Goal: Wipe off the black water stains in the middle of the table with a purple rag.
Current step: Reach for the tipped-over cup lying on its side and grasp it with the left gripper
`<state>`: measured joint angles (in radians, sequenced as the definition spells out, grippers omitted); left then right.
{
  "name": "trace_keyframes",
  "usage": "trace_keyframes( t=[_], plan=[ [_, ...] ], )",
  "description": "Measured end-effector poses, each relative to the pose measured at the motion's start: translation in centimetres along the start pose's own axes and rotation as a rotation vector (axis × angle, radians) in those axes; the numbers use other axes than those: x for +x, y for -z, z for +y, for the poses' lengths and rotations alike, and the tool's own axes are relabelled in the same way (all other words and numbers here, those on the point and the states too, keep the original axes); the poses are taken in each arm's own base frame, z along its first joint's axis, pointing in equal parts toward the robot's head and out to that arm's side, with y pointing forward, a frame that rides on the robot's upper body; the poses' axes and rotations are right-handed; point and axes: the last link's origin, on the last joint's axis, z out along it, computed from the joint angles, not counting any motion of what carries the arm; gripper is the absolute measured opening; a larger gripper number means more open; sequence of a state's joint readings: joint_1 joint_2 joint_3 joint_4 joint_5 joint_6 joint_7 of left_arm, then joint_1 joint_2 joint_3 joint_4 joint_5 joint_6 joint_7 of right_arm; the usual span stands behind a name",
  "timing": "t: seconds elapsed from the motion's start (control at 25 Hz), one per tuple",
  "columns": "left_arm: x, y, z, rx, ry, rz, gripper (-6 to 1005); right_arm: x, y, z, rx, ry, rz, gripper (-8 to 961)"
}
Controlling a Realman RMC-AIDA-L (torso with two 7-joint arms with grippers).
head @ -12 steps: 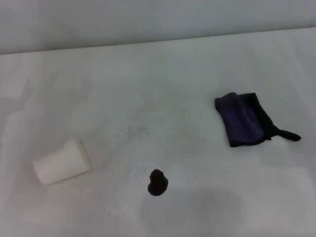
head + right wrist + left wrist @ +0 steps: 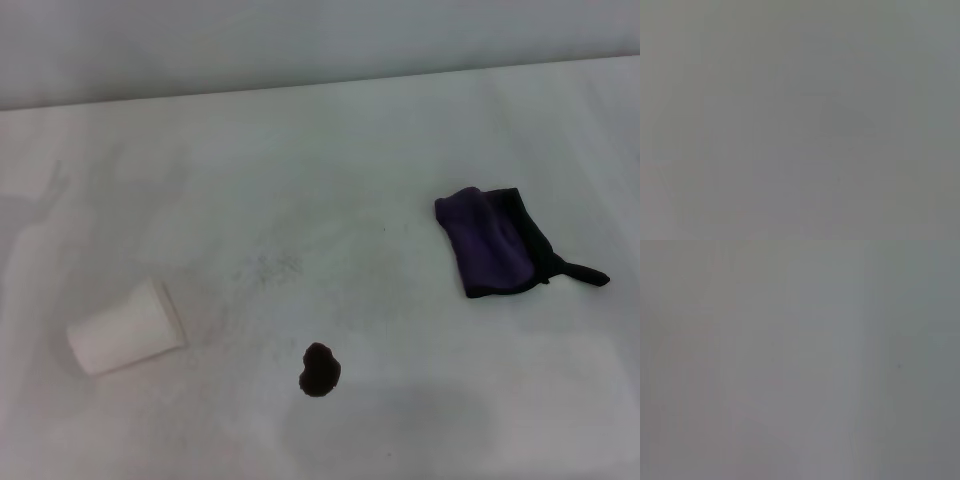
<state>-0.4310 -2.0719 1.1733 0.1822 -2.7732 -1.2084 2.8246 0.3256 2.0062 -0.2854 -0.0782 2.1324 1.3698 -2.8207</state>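
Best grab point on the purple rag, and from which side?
Probably from straight above, at the thick folded purple part of the purple rag. It lies flat on the table, so there is no edge to take from the side. Its thin black tail looks too slim. Neither claw is in view.

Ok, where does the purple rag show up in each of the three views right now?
Head view: the purple rag lies flat on the table, on the right side, apart from the black water stains and the tipped paper cup.
Left wrist view: not in it, only a plain grey surface.
Right wrist view: not in it, likewise plain grey.
Shared landmark: none can be made out across views.
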Motion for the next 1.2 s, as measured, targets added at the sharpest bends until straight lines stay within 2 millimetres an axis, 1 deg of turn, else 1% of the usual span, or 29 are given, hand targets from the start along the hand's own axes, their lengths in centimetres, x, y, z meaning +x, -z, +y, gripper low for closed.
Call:
trace_keyframes(
  t=[0.2,0.32,0.44,0.8,1.0,1.2],
  plan=[
    [0.3,0.2,-0.4,0.009,-0.007,0.013,887,0.0,-0.3,0.2,-0.004,-0.003,0.0,869],
    [0.7,-0.1,-0.7,-0.001,0.011,0.025,887,0.1,-0.2,0.2,0.007,-0.018,0.0,869],
    [1.2,-0.6,-0.9,-0.049,0.051,0.016,887,0.0,-0.3,0.1,0.015,-0.02,0.001,869],
    [2.0,-1.0,-0.4,-0.248,0.119,-0.123,888,-0.8,-0.7,-0.9,0.003,0.035,-0.021,868],
    [3.8,-1.0,0.2,-0.386,0.156,-0.253,888,-0.9,-0.5,-1.3,0.005,0.046,-0.025,868],
    [6.6,-1.0,0.6,-0.48,0.051,-0.369,887,-0.7,-0.3,-1.0,0.007,0.03,-0.019,868]
  ],
)
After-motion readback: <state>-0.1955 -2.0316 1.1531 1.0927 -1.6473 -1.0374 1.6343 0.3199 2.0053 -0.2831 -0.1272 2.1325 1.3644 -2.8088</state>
